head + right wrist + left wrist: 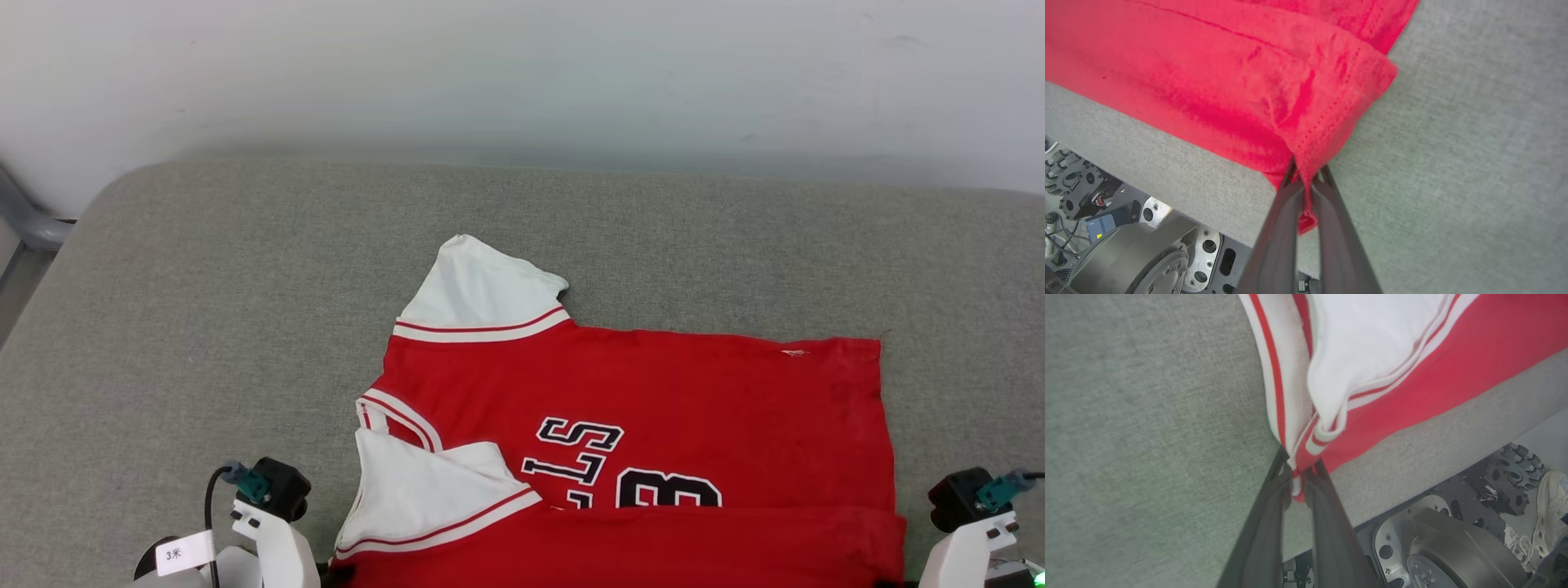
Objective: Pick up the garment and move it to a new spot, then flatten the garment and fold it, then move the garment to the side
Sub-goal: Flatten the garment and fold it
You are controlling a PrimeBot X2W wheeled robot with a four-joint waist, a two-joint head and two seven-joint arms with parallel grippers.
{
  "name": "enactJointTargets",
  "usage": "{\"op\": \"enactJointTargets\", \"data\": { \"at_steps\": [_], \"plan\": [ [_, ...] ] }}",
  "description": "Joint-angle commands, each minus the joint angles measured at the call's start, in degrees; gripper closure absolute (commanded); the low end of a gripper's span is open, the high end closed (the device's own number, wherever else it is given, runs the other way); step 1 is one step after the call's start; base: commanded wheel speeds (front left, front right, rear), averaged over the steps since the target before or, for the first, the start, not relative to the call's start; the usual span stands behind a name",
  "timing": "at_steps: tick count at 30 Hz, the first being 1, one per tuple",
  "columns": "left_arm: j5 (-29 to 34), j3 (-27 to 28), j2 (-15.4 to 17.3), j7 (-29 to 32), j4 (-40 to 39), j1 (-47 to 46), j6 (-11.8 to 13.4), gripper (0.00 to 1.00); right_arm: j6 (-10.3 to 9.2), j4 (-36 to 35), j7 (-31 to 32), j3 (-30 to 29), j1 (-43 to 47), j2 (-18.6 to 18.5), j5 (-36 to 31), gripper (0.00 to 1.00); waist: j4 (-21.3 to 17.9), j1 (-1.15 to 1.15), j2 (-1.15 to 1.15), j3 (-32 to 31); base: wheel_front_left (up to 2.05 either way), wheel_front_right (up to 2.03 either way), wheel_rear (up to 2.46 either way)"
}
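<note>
On the grey cushion [204, 310], the garment [637, 408] lies with its long axis left to right across the robot's front. The left gripper [1298, 473] is clamped on its near sleeve-end corner, the right gripper [1308, 171] on its near hem corner. The flat half lies straight ahead of both, so the fold likely travels forward.

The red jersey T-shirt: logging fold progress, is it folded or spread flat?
Partly folded: the red jersey T-shirt has its near edge turned over the black chest lettering; the far part lies flat.
</note>
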Motion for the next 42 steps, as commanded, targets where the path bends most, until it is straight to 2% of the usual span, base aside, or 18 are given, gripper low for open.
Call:
{"op": "enactJointTargets", "data": {
  "at_steps": [1, 9, 16, 22, 26, 34, 42],
  "plan": [
    [0.44, 0.3, 0.04, -1.0, 1.18, 0.33, 0.19, 0.0, -0.09, 0.47, -1.51, -0.77, 0.48, 0.86, -0.48, 0.0, 0.0, 0.0, 0.0, -0.38, 0.0, 0.0, 0.0],
    [1.83, 2.08, 3.09, -4.26, -0.78, -1.19, 1.09, 0.0, -0.07, -1.67, -12.44, -6.45, 0.53, 3.9, -3.62, 0.0, -0.32, 0.0, 0.0, -3.12, 0.0, 0.0, 0.0],
    [4.21, 5.81, 6.0, -6.95, -4.07, -6.33, 3.52, 0.0, -0.07, -5.81, -23.85, -14.19, -1.13, 10.68, -10.81, 0.0, -1.43, 0.0, 0.0, -2.66, 0.0, 0.0, 0.0],
    [6.67, 9.32, 4.47, -10.12, -2.93, -13.2, 5.45, 0.0, -0.07, -10.63, -31.46, -19.37, -1.64, 17.8, -18.18, 0.0, -3.28, 0.0, 0.0, -0.49, 0.0, 0.0, 0.0],
    [7.87, 10.07, 2.62, -9.24, -0.37, -18.62, 4.32, 0.0, -0.07, -14.27, -33.88, -20.76, -2.04, 21.44, -21.69, 0.0, -5.1, 0.0, 0.0, 2.27, 0.0, 0.0, 0.0],
    [8.57, 9.99, -0.36, -1.43, 6.68, -30.61, 0.33, 0.0, -0.07, -19.54, -35.86, -20.52, -4.18, 25.28, -24.76, 0.0, -9.28, 0.0, 0.0, 10.47, 0.0, 0.0, 0.0],
    [6.24, 7.53, -2.65, 13.88, 12.51, -39.8, -2.3, 0.0, -0.07, -20.77, -36.76, -19.89, -7.08, 26.06, -25.24, 0.0, -12.19, 0.0, 0.0, 17.44, 0.0, 0.0, 0.0]
  ]
}}
